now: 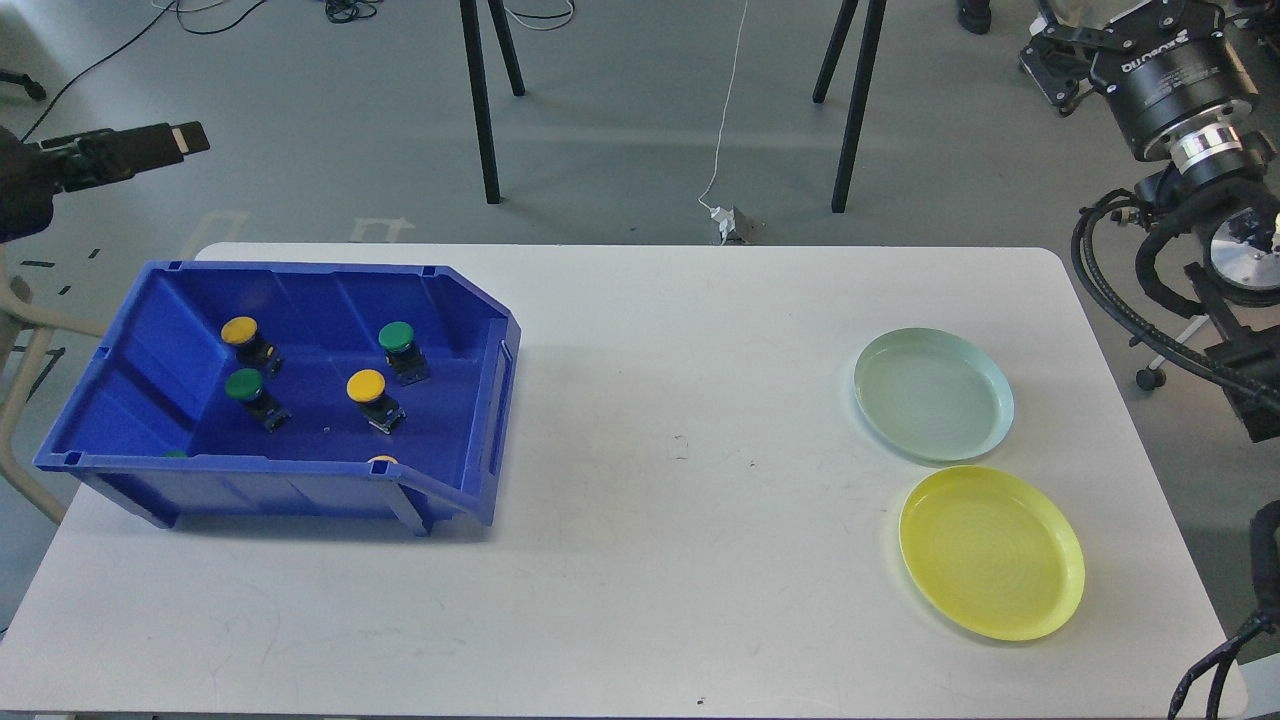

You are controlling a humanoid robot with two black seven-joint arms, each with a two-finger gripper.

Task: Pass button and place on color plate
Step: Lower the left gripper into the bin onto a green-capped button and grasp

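Nearest, the yellow plate (991,553) lay on the white table (640,560), the pale green plate (933,394) just beyond it. Across the table, the blue bin (150,360) held three yellow buttons (366,386) and three green buttons (244,385). Farther off, the left gripper (165,143) hovered off the table's edge; its opening could not be told. The right gripper was beyond the table's far right corner.

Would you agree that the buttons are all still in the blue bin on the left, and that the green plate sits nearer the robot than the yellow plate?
Not quite: the head view shows the yellow plate nearer the robot, with the green plate behind it. The buttons are indeed in the blue bin on the left.
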